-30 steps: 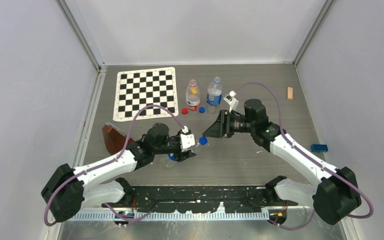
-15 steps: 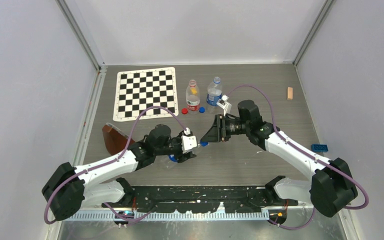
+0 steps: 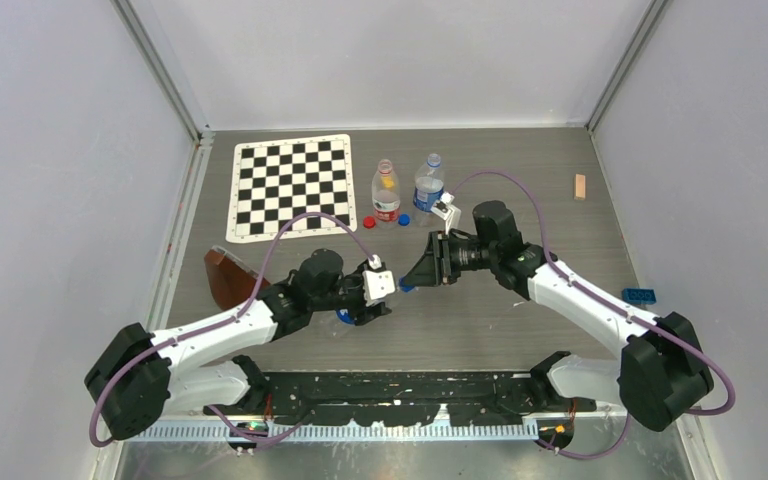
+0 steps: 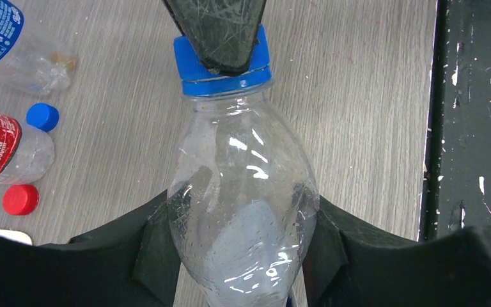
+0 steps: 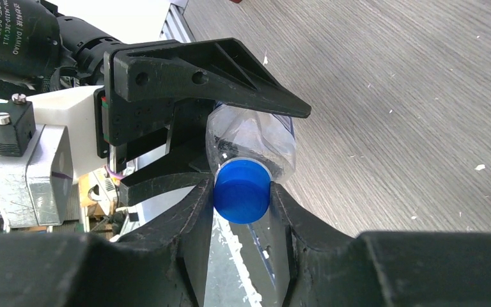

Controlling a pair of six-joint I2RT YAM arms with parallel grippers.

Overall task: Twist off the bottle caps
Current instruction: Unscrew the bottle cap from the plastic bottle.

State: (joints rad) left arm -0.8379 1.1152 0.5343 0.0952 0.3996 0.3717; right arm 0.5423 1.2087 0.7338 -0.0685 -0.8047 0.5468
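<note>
1. The left gripper (image 4: 243,206) has its jaws closed around the belly of a clear bottle (image 4: 233,147), one finger on each side. It holds the bottle roughly level, near the middle of the table (image 3: 500,330).
2. The bottle's long axis runs away from the left gripper toward the right arm, so its neck and blue cap (image 5: 241,190) point straight at the right gripper (image 3: 412,281).
3. The right gripper meets that cap end-on. In the right wrist view a finger presses each side of the cap's rim, so the jaws are clamped on the cap and not on the neck.
4. The coming twist depends on this alignment. The right wrist's roll axis looks close to in line with the bottle's axis, so a roll should turn the cap. Any tilt between the two would probably make the fingers slip off the rim.
5. The right arm is the one at the cap, and the left arm only steadies the body.
6. The red-label bottle (image 3: 386,196) and the blue-label bottle (image 3: 427,190) stand close together at the far side. A red cap (image 3: 368,222) and a second blue cap (image 3: 403,219) lie loose beside them, so this is probably the last cap.
</note>
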